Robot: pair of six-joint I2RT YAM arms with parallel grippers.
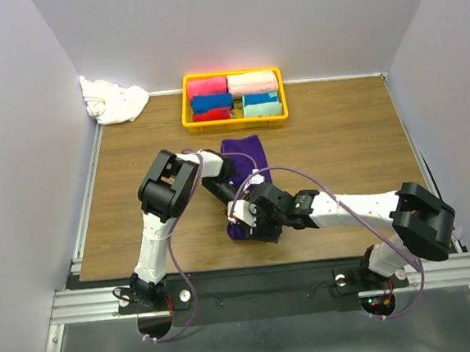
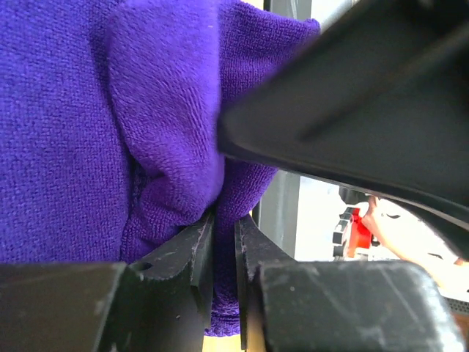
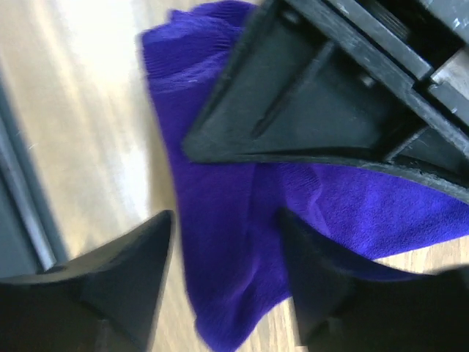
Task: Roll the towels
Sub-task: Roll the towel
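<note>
A purple towel (image 1: 244,155) lies on the wooden table, running from below the yellow basket toward the near edge (image 1: 238,229). My left gripper (image 1: 231,203) is shut on a fold of the purple towel (image 2: 176,139), the cloth pinched between the jaws (image 2: 223,242). My right gripper (image 1: 249,222) is open, its fingers (image 3: 132,264) straddling the towel's near end (image 3: 227,242) just above the table. The left gripper's body (image 3: 330,95) crosses the right wrist view above the towel.
A yellow basket (image 1: 235,120) at the back holds several rolled towels in pink, red, blue and teal. A crumpled white towel (image 1: 113,101) lies at the back left corner. Grey walls enclose the table on three sides.
</note>
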